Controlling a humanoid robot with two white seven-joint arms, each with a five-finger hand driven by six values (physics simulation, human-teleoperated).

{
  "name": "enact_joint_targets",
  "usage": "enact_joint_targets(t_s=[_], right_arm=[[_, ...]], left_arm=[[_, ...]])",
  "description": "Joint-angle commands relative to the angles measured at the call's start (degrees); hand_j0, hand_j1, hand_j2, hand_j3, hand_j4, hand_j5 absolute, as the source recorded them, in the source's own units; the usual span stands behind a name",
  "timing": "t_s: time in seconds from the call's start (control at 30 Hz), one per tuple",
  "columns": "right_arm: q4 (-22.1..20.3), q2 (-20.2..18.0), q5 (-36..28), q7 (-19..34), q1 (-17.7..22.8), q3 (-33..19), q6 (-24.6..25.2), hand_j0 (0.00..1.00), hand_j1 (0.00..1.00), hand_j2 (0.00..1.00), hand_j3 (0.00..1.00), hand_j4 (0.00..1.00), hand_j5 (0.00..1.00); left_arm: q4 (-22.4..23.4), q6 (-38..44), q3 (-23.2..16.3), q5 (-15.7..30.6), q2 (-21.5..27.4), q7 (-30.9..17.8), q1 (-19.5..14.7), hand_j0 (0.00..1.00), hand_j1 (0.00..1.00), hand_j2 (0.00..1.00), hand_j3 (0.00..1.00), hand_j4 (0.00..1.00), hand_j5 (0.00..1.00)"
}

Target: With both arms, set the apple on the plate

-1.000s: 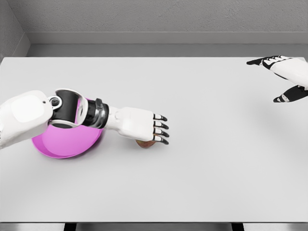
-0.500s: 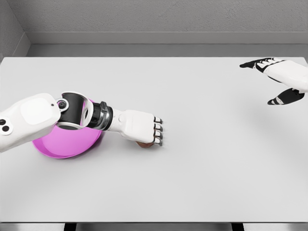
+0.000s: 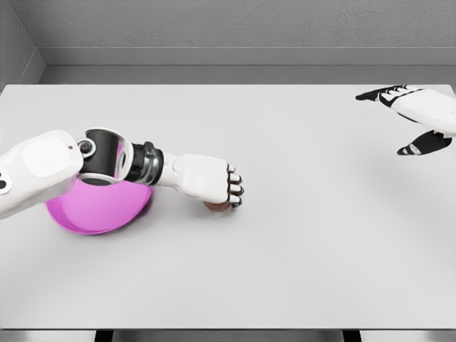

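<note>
Left hand (image 3: 210,182) curled down over apple (image 3: 216,206), fingers wrapped around it, just at 3 o'clock of pink plate (image 3: 96,214) on white table (image 3: 285,249). Right hand (image 3: 417,114) spread open, empty, far off at 2 o'clock.

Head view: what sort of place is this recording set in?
Probably a simulated tabletop test cell, not a home: a bare, flat white table, plain grey walls behind, and only a round pink plate and a small brownish apple under the left hand.
</note>
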Motion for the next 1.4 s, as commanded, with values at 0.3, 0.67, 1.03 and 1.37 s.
enact_joint_targets(t_s=[0.3, 0.67, 1.03, 1.37], right_arm=[[-0.01, -0.08, -0.14, -0.03, 0.0, -0.01, 0.04, 1.0, 1.0, 1.0, 1.0, 1.0, 1.0], [-0.01, -0.08, -0.14, -0.03, -0.09, -0.01, 0.04, 1.0, 1.0, 1.0, 1.0, 1.0, 1.0], [-0.01, -0.08, -0.14, -0.03, -0.09, -0.01, 0.04, 1.0, 1.0, 1.0, 1.0, 1.0, 1.0], [-0.01, -0.17, -0.14, -0.03, -0.09, -0.01, 0.04, 1.0, 1.0, 1.0, 1.0, 1.0, 1.0]], left_arm=[[-0.28, 0.02, 11.45, 9.48, 14.1, 0.72, 0.62, 0.27, 0.27, 0.27, 0.27, 0.27, 0.27], [5.43, 0.02, 12.07, 8.87, 22.27, 0.19, 6.68, 0.29, 0.29, 0.29, 0.29, 0.29, 0.29], [4.82, 0.02, 11.98, 8.34, 21.75, 0.1, 9.32, 1.0, 1.0, 1.0, 1.0, 1.0, 1.0], [6.84, 0.02, 15.05, 15.1, 23.94, 0.28, 9.4, 1.0, 1.0, 1.0, 1.0, 1.0, 1.0]])
